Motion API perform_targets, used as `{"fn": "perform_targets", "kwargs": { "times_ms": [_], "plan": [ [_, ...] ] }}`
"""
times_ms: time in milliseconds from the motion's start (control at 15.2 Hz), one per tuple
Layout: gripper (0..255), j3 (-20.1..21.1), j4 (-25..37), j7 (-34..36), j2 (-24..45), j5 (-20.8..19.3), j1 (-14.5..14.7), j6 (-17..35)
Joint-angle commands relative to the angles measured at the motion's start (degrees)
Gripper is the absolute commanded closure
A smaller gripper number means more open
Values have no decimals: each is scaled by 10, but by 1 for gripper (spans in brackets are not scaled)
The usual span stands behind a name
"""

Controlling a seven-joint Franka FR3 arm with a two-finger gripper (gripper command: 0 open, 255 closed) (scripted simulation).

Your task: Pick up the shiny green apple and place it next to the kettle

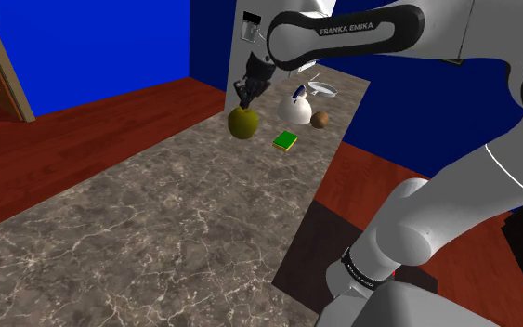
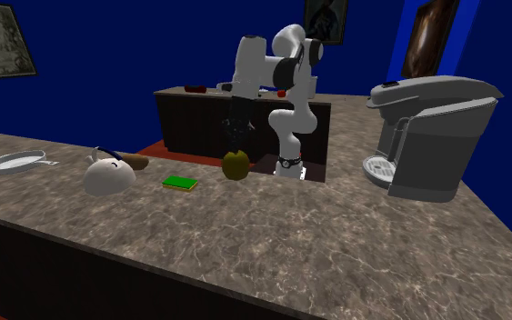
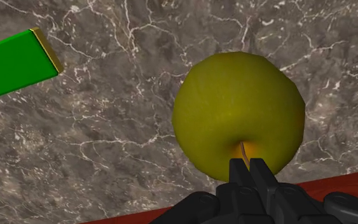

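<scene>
Apple [image 1: 241,122], yellow-green and glossy, sits directly under the gripper [image 1: 246,93] at the far-left edge of the marbled bench [image 1: 157,232] in the shoulder view. In the wrist view the apple [image 3: 238,114] lies just ahead of the fingertips, stem end toward the camera. Its outline reaches to where the bench meets the red floor.

In that view the gripper [image 3: 248,168] has its two black fingers drawn almost together, with only a thin slit between them. They are by the stem on the apple's top, but do not grip the apple there. I cannot tell whether the fruit is clear of the bench or resting on it.

From the second exterior view the apple [image 2: 235,165] is near the far edge of the bench, below the downward-pointing gripper [image 2: 236,136]. The white kettle [image 2: 110,175] stands well apart toward that view's left. A flat green block [image 2: 179,183] lies between kettle and apple.
</scene>
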Motion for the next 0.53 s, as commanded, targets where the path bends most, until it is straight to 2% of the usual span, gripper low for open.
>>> {"fn": "perform_targets", "kwargs": {
  "times_ms": [0,462],
  "plan": [
    [255,0,16,-2,-2,1,0,-18],
    [255,0,66,-5,-6,3,1,-72]
  ]
}}
